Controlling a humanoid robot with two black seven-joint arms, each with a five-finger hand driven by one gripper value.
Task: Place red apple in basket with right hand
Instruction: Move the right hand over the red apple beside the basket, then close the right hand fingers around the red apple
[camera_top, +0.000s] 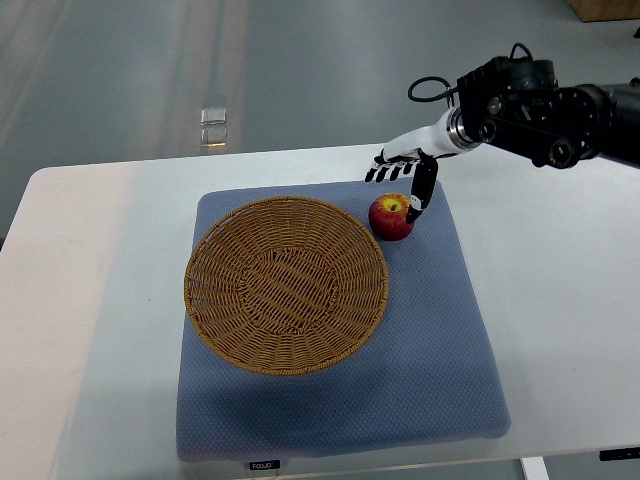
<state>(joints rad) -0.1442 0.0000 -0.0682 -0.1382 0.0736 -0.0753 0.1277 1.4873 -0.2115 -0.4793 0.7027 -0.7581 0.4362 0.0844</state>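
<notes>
Round woven wicker basket (286, 283) on blue-grey padded mat (450, 350). Small red-yellow apple (391, 217) just beside basket's upper-right rim, on mat. Right hand (408, 170) above apple: fingers spread, thumb tip touching apple's right side, nothing gripped.

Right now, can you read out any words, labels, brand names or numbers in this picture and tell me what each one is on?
Small dark tag on the near edge of the blue mat: pale lettering, too small and blurred to read.
No other text is visible.

A small dark tag (264, 465) on the blue mat's (440, 380) front edge carries unreadable white lettering.
</notes>
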